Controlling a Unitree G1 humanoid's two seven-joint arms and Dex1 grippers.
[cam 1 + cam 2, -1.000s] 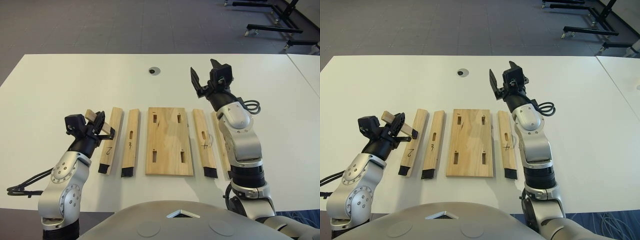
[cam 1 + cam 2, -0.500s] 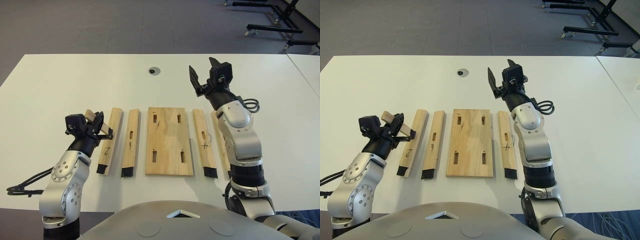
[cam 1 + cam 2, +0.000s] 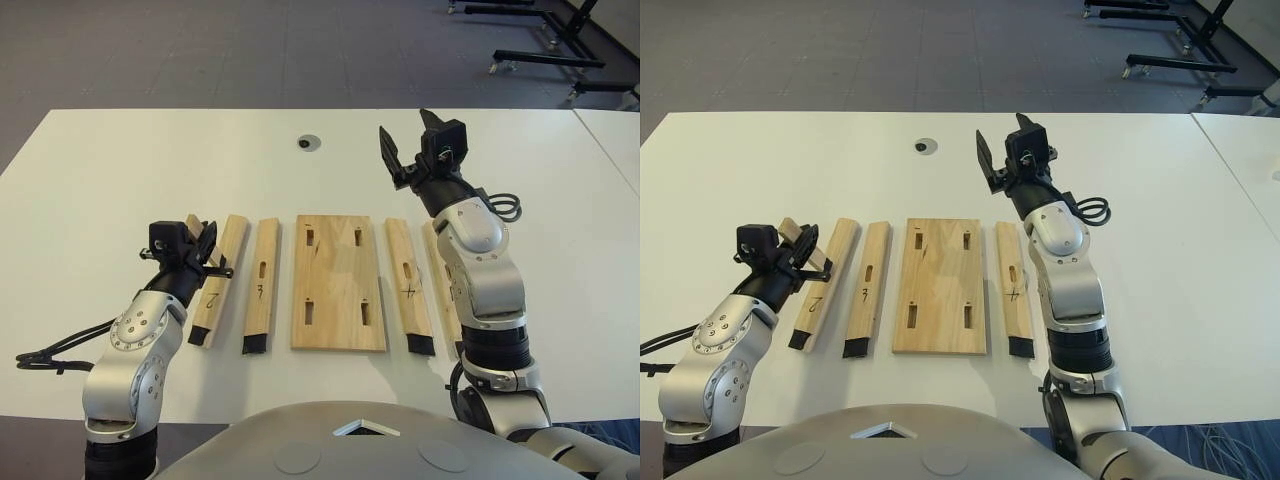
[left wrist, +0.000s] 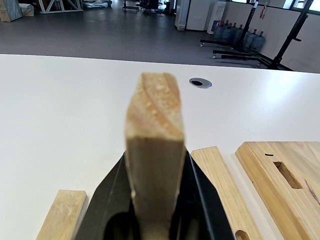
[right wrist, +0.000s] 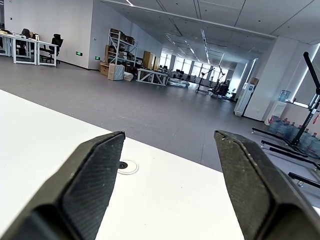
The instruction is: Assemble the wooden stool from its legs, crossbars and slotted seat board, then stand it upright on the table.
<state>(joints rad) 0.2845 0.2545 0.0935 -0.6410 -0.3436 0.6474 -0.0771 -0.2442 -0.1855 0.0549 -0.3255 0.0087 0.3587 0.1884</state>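
The left tool [image 3: 198,252] is pinching a short crossbar [image 4: 154,130] near its middle, so wood sticks out on both sides of the fingers. It hangs low over the worktop [image 3: 120,170], at 9 o'clock from the seat board [image 3: 338,282].

**Risks**
- The grip is narrow, so the crossbar could pivot or slip if its free end meets a slot off-square.
- The outer left leg [image 3: 216,282] lies just beside this tool. A low sweep would likely knock it out of line, and the inner left leg [image 3: 261,286] with it.
- None of the loose pieces are braced, so pushing the crossbar into a slot may simply shove the leg along the worktop.

The right tool [image 3: 412,148] is spread wide and carries nothing. It is raised at about 1 o'clock from the board, too far off to steady anything.

**Surroundings**
- The right leg [image 3: 408,285] lies at 3 o'clock.
- The far right leg [image 3: 441,298] is partly hidden by the right arm, which would have to clear it first.
- A cable grommet [image 3: 308,142] sits at 12 o'clock, well apart.
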